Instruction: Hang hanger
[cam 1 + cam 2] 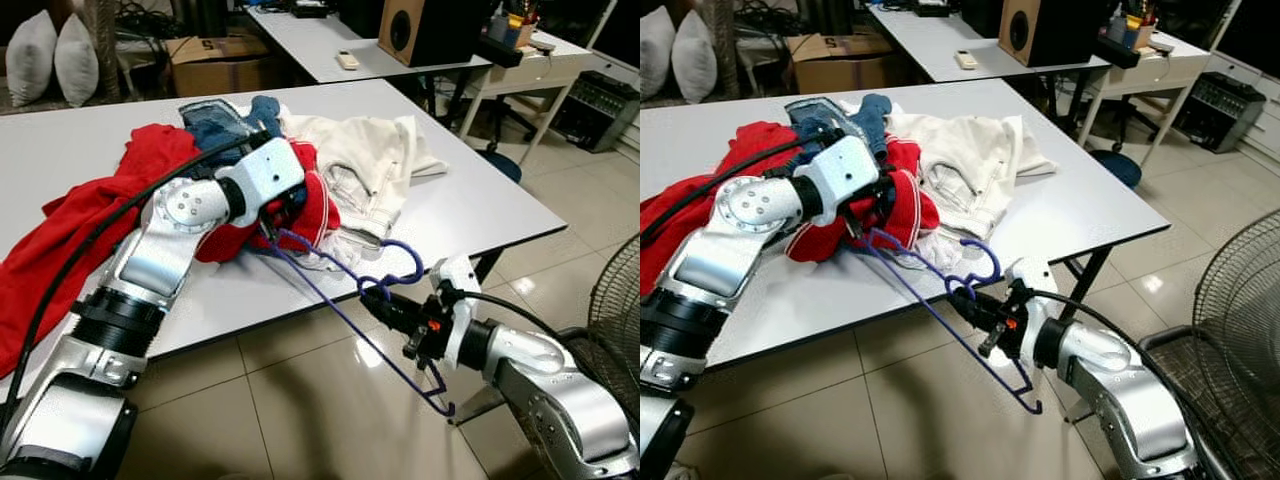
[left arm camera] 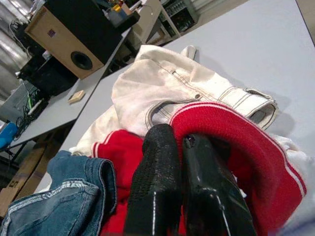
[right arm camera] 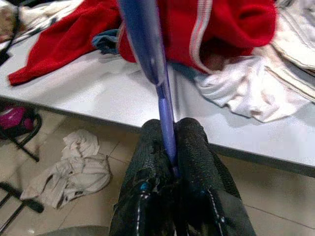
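Observation:
A purple hanger [image 3: 165,103] slants from the table edge down toward the floor, its hook [image 1: 400,245] looping above my right gripper [image 1: 375,293]. That gripper is shut on the hanger near its neck, just off the table's front edge. The hanger's upper end reaches a red garment [image 1: 150,160] heaped on the white table [image 1: 470,200]. My left gripper [image 1: 268,225] points sideways into a bunched fold of this garment and is shut on it. In the left wrist view its fingertips [image 2: 157,135] press together against the striped red hem [image 2: 231,123].
A white garment [image 1: 360,150] and blue jeans [image 1: 225,120] lie beside the red one. A fan [image 1: 610,300] stands at the right, close to my right arm. A rag [image 3: 74,167] lies on the tiled floor. Behind are a second table, a speaker [image 1: 410,30] and a box [image 1: 215,60].

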You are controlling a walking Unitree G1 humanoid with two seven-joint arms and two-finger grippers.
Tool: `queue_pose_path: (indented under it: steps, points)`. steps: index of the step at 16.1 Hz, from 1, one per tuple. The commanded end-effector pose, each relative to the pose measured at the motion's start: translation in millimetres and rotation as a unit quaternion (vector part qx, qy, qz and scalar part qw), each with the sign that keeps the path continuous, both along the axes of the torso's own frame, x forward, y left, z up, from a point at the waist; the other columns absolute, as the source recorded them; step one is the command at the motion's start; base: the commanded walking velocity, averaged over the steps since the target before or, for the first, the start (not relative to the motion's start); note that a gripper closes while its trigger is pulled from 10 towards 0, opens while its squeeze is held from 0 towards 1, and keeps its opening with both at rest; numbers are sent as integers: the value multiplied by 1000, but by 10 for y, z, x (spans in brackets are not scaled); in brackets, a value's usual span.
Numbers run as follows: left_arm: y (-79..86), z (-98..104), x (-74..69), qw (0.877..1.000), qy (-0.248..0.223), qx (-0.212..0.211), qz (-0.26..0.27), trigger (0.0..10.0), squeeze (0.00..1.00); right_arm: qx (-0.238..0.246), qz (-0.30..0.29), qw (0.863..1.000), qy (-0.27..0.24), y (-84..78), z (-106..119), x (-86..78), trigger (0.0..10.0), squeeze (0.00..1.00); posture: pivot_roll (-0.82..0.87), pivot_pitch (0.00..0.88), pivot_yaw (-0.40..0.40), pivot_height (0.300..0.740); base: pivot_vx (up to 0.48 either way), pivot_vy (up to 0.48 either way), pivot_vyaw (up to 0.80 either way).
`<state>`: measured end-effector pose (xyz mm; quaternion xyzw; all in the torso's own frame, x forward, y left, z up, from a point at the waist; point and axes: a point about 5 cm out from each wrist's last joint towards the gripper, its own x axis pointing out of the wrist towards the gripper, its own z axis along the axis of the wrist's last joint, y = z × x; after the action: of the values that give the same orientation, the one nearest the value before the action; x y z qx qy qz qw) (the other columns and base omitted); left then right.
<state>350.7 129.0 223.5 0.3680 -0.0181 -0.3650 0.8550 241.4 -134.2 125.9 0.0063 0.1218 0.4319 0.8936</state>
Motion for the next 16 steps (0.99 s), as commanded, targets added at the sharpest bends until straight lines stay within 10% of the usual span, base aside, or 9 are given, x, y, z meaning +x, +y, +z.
queue_pose_path:
  steps: [1, 2, 4, 5, 6, 16]
  points:
    - [-38, 28, -5, 1000, -6, 6, -11, 0, 0, -10, -41, 999, -12, -89, 42, 91, 10000, 0, -73, 0, -53, 740, 0, 0, 0]
    - [-61, -2, -35, 1000, 3, 12, -25, 0, 0, -5, -86, 996, -17, -157, 54, 176, 10000, 0, -73, 0, -52, 740, 0, 0, 0]
    - [-92, -24, -55, 1000, 5, 8, -29, 10000, 0, 16, -81, 996, -17, -148, 98, 173, 10000, 0, -73, 0, -52, 740, 0, 0, 0]
    - [-117, -25, -80, 999, 30, -19, -40, 10000, 0, 15, -72, 997, -17, -134, 100, 156, 10000, 0, -75, 0, -52, 740, 0, 0, 0]
    - [-130, -26, -105, 997, 50, -37, -51, 10000, 1000, 12, -66, 998, -17, -121, 94, 141, 10000, 0, -75, 0, -52, 740, 0, 0, 0]
    - [96, -402, -311, 996, 70, 50, -30, 10000, 1000, 51, -67, 996, -16, -79, 152, 135, 10000, 0, -73, 0, -61, 740, 0, 0, 0]
